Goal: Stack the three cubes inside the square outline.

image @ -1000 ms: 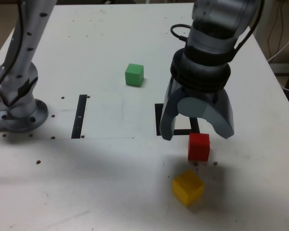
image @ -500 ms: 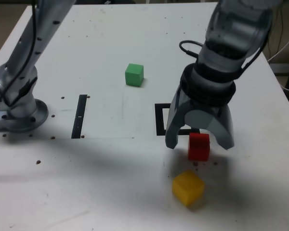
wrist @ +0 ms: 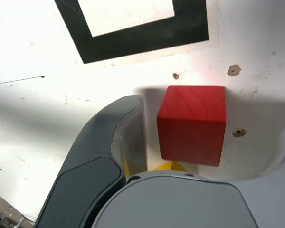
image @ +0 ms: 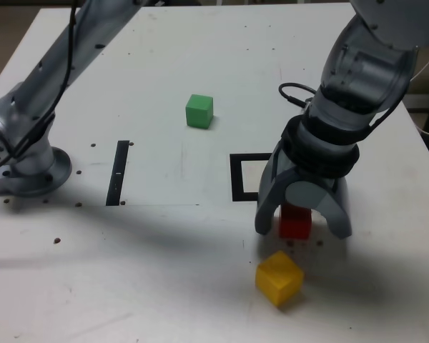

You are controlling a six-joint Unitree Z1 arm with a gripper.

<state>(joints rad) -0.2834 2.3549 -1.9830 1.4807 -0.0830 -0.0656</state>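
Observation:
The red cube (image: 295,226) sits on the white table just in front of the square outline (image: 237,179), toward the exterior view's right. My gripper (image: 302,229) is lowered over it, open, one finger on each side. In the wrist view the red cube (wrist: 192,124) lies between the fingers (wrist: 126,128) with a gap on both sides, and the square outline (wrist: 147,40) is just beyond it. The yellow cube (image: 279,277) rests nearer the front edge. The green cube (image: 199,111) stands alone farther back. A yellow sliver (wrist: 168,166) shows under the red cube in the wrist view.
A thin black strip (image: 118,173) lies on the table at the exterior view's left. The arm's base (image: 28,168) is bolted at the far left. Small screw holes dot the table (image: 164,250).
The gripper has come down and shifted toward the front right, from above the square outline to straddling the red cube. None of the cubes has moved.

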